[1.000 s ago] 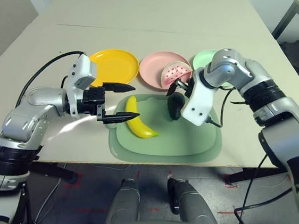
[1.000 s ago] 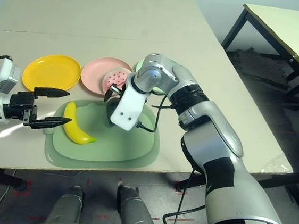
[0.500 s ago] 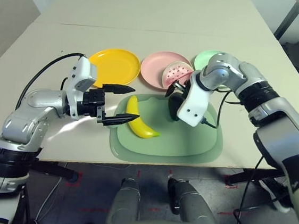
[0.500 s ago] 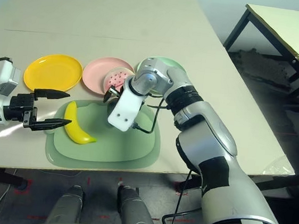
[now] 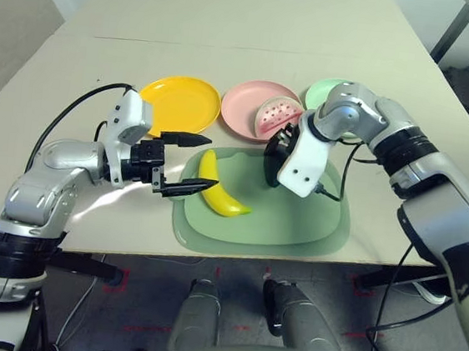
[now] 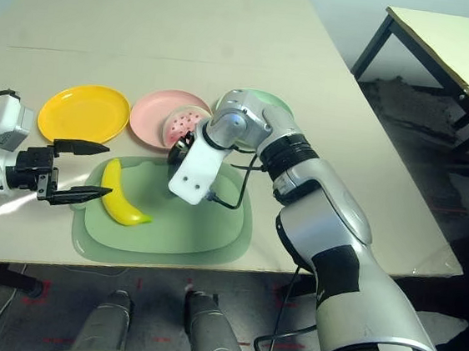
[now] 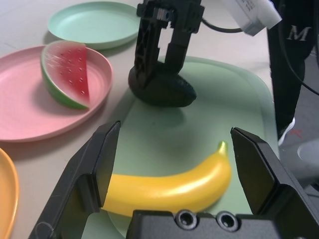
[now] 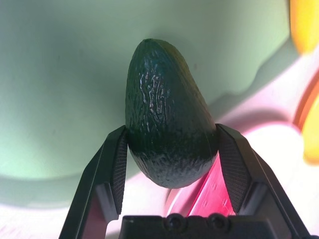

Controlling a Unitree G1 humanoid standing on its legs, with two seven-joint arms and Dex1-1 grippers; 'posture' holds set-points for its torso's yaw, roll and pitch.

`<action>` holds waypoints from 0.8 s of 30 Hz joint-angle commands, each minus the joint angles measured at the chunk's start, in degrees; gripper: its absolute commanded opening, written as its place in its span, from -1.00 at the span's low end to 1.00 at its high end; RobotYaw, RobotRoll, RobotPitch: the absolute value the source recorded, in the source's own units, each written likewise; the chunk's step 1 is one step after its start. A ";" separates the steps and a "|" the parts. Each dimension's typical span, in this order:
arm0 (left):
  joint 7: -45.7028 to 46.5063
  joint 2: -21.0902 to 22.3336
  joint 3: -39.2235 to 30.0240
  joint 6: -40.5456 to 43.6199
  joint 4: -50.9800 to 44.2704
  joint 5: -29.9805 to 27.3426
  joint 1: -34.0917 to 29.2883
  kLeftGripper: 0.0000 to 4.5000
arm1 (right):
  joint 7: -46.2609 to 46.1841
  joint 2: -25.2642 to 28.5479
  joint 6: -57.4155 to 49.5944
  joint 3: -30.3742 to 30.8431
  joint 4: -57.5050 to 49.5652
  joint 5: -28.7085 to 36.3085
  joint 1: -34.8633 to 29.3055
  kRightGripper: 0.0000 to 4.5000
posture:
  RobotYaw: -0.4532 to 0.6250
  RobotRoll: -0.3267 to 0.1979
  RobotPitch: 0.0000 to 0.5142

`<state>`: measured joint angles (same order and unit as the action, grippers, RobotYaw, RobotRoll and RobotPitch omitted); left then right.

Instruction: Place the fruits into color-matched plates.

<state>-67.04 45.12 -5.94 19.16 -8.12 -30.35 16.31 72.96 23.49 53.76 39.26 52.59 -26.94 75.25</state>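
While the left gripper (image 5: 179,162) hangs spread beside the banana (image 5: 216,191) at center, the right gripper (image 8: 169,164) pinches the avocado (image 8: 167,134) over the mat (image 5: 296,224).

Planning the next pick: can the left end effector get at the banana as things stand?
Probably yes. The left end effector is open, the banana lies on the green mat just ahead between its fingers, and nothing blocks it; the right end effector grips the avocado farther off.

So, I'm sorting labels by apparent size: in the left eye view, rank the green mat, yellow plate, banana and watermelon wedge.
1. green mat
2. yellow plate
3. banana
4. watermelon wedge, smallest, though it lies farther from the camera.
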 commanded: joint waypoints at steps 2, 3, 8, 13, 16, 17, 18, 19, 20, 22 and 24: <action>5.42 -3.76 0.48 0.66 -1.12 0.59 1.22 1.00 | -0.55 1.54 -3.92 -3.28 3.09 1.19 4.68 0.29 | -0.18 0.25 -0.35; 6.44 -4.47 1.03 0.59 -1.33 1.29 1.36 1.00 | -1.40 1.91 -4.56 -3.56 4.21 0.61 5.44 0.29 | -0.18 0.25 -0.35; 8.87 -6.40 2.59 0.57 -1.82 2.55 1.44 1.00 | -9.16 3.72 -6.36 -2.74 10.03 -5.04 8.42 0.29 | -0.21 0.25 -0.35; 9.42 -7.14 3.37 -0.47 0.05 3.81 2.38 1.00 | -20.17 4.18 -11.04 -0.86 17.29 -11.87 9.77 0.29 | -0.21 0.25 -0.35; 9.00 -6.76 3.14 -1.36 1.21 4.50 2.39 1.00 | -28.59 3.60 -13.62 0.55 19.91 -15.70 10.02 0.29 | -0.22 0.25 -0.34; 8.74 -6.52 3.05 -1.64 1.42 4.70 2.15 1.00 | -30.46 3.35 -14.58 0.83 20.65 -16.45 9.92 0.29 | -0.22 0.25 -0.34; 8.48 -6.32 2.97 -1.93 1.59 4.87 1.88 1.00 | -31.99 3.14 -15.42 1.16 21.32 -17.21 9.79 0.29 | -0.22 0.25 -0.34; 8.21 -6.04 2.86 -2.25 1.76 5.07 1.54 1.00 | -33.54 2.93 -16.50 1.52 22.04 -17.99 9.44 0.29 | -0.22 0.25 -0.34; 8.02 -5.83 2.74 -2.49 1.89 5.19 1.29 1.00 | -34.76 2.68 -17.54 1.62 22.65 -18.49 9.09 0.29 | -0.22 0.25 -0.34; 7.76 -5.53 2.46 -2.74 2.07 5.27 0.97 1.00 | -37.07 2.29 -19.47 1.98 23.63 -19.68 8.42 0.29 | -0.22 0.25 -0.34; 7.90 -5.29 2.35 -2.57 1.82 5.30 0.90 1.00 | -39.49 2.01 -22.09 2.33 24.58 -20.84 7.35 0.29 | -0.22 0.25 -0.34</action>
<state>-58.88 39.47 -3.51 16.91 -6.44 -25.44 18.12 35.19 25.86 33.25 40.63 76.16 -46.41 83.72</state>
